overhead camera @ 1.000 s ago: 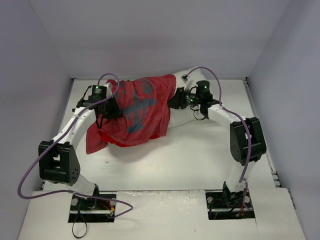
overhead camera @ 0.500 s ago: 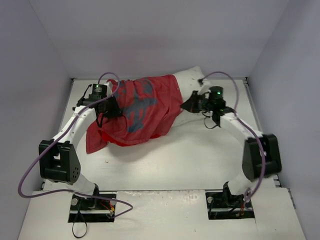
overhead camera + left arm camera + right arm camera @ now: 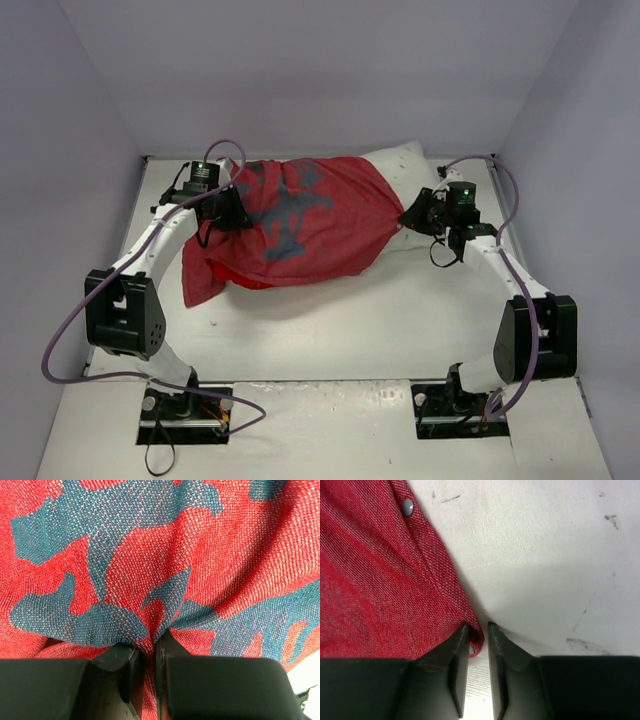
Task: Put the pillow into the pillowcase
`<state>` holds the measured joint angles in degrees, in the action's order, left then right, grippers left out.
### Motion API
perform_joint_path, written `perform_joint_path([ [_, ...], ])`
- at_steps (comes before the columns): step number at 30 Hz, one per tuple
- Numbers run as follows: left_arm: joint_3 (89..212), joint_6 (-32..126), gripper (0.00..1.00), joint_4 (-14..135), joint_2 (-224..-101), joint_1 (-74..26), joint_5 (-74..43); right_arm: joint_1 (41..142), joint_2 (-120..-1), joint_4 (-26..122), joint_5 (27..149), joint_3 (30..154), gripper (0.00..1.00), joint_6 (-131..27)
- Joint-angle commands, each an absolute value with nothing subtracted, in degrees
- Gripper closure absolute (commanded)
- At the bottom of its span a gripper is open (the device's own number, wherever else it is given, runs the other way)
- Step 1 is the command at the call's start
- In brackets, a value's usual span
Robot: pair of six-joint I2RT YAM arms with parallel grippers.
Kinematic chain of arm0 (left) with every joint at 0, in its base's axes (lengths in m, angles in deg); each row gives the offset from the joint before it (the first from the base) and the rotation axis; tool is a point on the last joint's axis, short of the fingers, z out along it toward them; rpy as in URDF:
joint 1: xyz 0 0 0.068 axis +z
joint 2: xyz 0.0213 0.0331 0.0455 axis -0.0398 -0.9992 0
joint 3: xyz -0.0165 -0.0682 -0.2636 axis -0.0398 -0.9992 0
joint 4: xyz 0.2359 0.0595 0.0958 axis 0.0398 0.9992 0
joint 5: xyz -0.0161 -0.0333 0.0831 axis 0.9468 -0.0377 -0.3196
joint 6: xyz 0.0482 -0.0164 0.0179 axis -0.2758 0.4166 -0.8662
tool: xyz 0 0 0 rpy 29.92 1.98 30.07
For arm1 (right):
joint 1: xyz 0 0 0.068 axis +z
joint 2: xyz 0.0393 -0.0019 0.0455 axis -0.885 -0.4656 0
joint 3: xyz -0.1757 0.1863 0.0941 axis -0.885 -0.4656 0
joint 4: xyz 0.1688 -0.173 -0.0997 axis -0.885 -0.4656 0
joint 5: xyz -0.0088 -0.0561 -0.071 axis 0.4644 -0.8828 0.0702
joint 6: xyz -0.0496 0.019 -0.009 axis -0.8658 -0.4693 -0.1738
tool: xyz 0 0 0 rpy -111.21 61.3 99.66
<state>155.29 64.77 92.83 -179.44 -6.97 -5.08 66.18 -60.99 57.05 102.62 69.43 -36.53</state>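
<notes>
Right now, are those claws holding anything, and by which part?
Both hold the red pillowcase: the left gripper pinches a fold of its cloth, the right gripper the corner of its hemmed edge.

Red pillowcase (image 3: pixel 300 215), bluish patches; white pillow (image 3: pixel 405 160)

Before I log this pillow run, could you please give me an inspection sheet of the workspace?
Surface: white table, faint scuffs.
Job's things: red pillowcase covers most of the white pillow; one corner shows.
Clutter: nothing seen.
End effectors: left end effector shut on pillowcase; right end effector nearly closed around its hem, grip unclear.
Cables: purple cables loop along both arms.
Surroundings: plain pale walls.
</notes>
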Motion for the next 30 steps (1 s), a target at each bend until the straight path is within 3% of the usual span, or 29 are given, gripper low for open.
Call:
perform_joint_path([
  [1,159.7,63.7,1.00,91.5,-179.1,-6.4,-6.8,66.9,-58.4,57.9,100.0,75.3,0.67,-39.3],
  [6,162.8,61.0,1.00,91.5,-180.7,-8.4,-7.8,71.5,-56.0,56.1,100.9,80.9,0.54,-48.4],
  [12,176.1,54.5,1.00,91.5,-188.0,-9.1,-9.7,83.7,-56.8,55.4,105.0,83.3,0.26,-60.4],
  [14,180.2,52.2,0.87,91.5,-189.3,-9.1,-11.8,89.8,-57.4,55.3,101.6,83.2,0.13,-65.6],
  [15,181.4,51.6,0.70,91.4,-189.3,-9.0,-12.6,91.9,-57.7,55.2,99.8,83.4,0.08,-67.3],
  [16,182.2,51.4,0.61,91.4,-188.8,-9.1,-13.2,94.1,-58.2,55.2,97.7,83.7,0.00,-69.8],
  [19,184.3,52.0,0.35,91.4,-186.2,-9.0,-15.7,100.7,-61.3,55.3,87.0,84.5,0.00,-73.8],
  [23,180.2,56.0,0.30,91.2,-179.1,-9.2,-19.5,105.3,-67.9,55.3,75.9,86.2,0.00,-80.7],
  [30,161.1,60.4,0.30,91.4,-162.1,-9.3,-24.9,109.8,-76.2,62.4,61.0,86.7,0.00,-88.8],
])
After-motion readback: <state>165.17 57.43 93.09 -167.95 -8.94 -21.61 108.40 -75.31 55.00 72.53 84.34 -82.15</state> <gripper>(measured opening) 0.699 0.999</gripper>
